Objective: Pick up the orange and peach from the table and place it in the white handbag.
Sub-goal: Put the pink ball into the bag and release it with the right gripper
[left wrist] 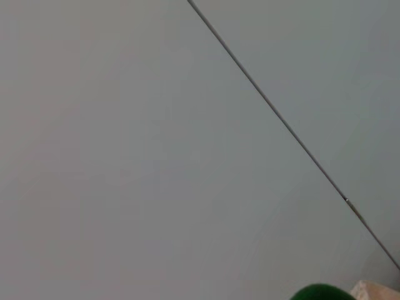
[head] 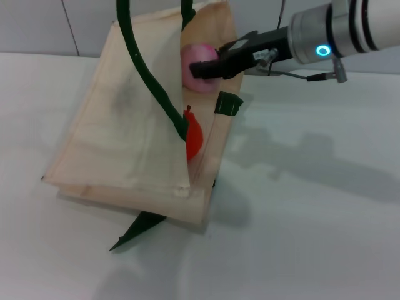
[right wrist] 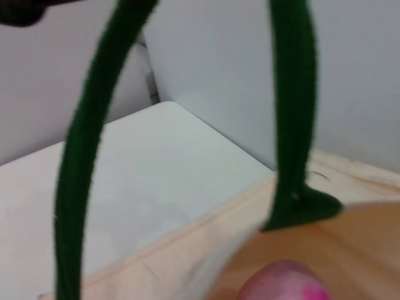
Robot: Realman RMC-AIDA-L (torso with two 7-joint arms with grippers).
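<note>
You have the white handbag [head: 131, 144] lying on the white table [head: 312, 237] with its mouth held open toward the right. One dark green handle [head: 147, 75] rises out of the top of the head view and crosses the opening; a green tab [head: 227, 104] sits on the bag's rim just beside the entry. The orange [head: 193, 137] lies inside the bag, partly hidden behind the upper cloth panel. Your right gripper [head: 209, 65] reaches in horizontally from the right, its black fingers pinching the peach [head: 198, 67] at the bag's mouth, above the orange. The left gripper is out of sight; its wrist view shows mostly wall.
</note>
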